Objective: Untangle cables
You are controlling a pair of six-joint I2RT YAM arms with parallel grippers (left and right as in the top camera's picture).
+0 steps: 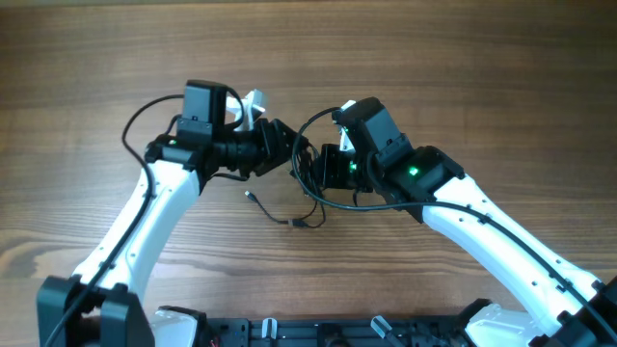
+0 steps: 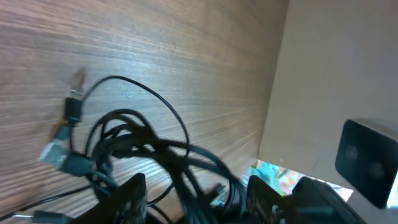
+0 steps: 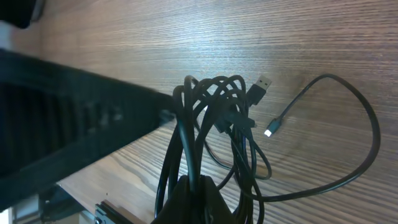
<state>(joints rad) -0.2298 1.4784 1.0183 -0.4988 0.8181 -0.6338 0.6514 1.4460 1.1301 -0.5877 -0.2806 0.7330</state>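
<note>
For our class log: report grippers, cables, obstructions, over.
Left gripper open around cables. Right gripper shut on them, tangled. Loose ends hanging above table. No obstruction seen.

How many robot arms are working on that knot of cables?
2. The left arm reaches in from the lower left, the right arm from the lower right; both meet over the cables mid-table. None seems hidden.
</note>
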